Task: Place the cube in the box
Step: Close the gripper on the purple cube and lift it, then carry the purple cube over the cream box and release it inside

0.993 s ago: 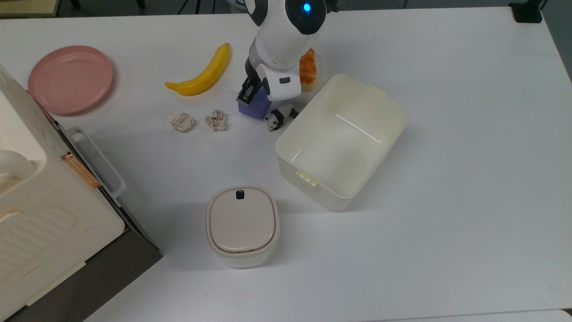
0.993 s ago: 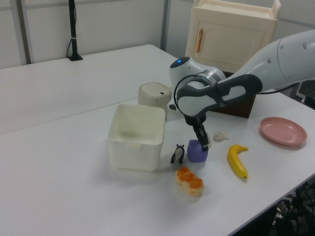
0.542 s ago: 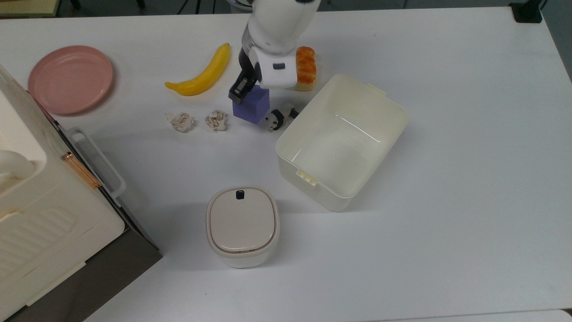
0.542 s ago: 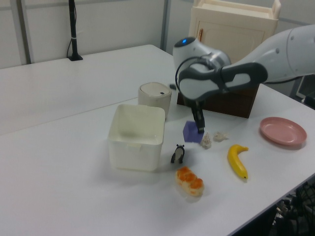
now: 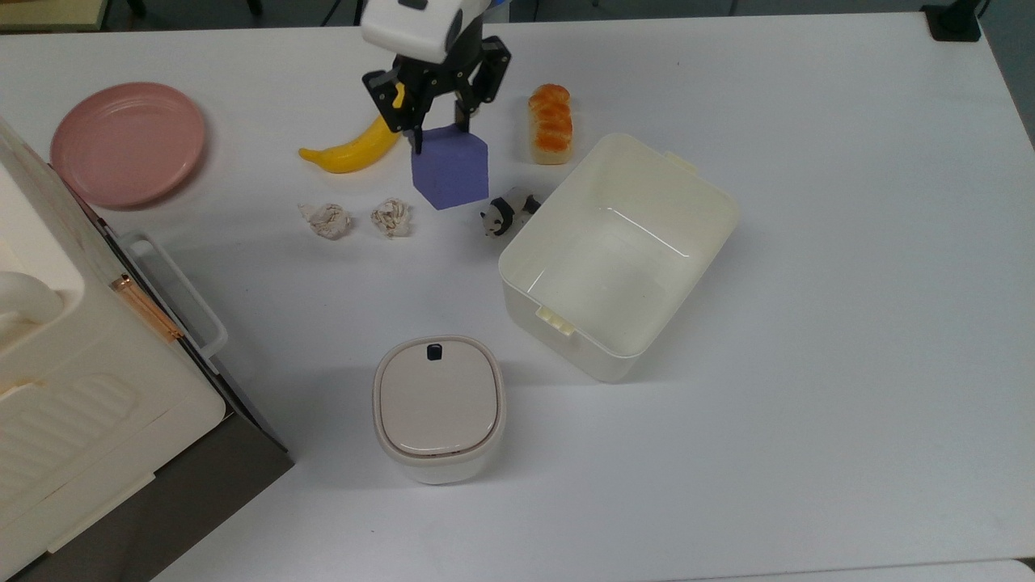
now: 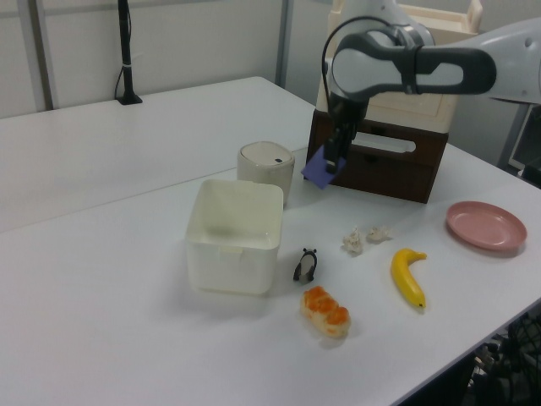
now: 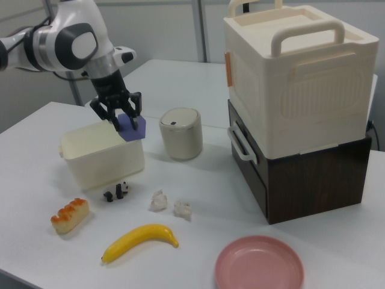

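Carrying the cube (image 5: 450, 168) clamped in its hand (image 5: 437, 131) high above the bench (image 5: 808, 323), the arm next needs to travel over the box (image 5: 687, 182) and release.

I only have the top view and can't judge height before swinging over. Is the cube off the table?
Observer: Yes. In the left view the cube hangs well above the table, higher than the box rim.
Operator: Would it clear the panda?
Observer: Likely. In the left view the panda stands on the table, far below the cube.
Operator: Is the cube held level?
Observer: No. In the right view it hangs tilted, one corner pointing down, with the gripper clamped on its upper part.
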You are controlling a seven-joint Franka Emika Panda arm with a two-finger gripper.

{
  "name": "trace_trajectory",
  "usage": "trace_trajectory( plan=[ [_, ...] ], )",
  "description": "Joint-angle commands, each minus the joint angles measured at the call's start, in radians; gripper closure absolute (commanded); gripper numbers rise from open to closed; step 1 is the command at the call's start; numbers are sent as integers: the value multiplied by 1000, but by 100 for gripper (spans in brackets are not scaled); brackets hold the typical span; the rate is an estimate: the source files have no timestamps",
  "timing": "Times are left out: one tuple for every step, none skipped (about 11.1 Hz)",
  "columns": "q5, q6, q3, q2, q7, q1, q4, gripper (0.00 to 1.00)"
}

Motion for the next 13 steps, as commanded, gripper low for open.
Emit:
trace_trajectory(
  plan=[
    [91,51,19,23,334,26,30,76],
    [104,83,50,26,374,37,30,75],
    [105,112,67,46,417,41,30,75],
    [105,152,82,67,477,61,34,75],
    [95,210,98,92,531,78,56,74],
    [89,237,121,100,550,81,57,57],
    [75,237,131,100,550,84,56,1],
    [55,237,132,100,550,94,56,0],
    [52,235,133,100,551,97,54,0],
    [52,235,133,100,551,97,54,0],
    [52,235,133,100,551,97,54,0],
    [52,235,133,100,550,97,53,0],
    [43,232,135,100,547,97,47,0]
  ],
)
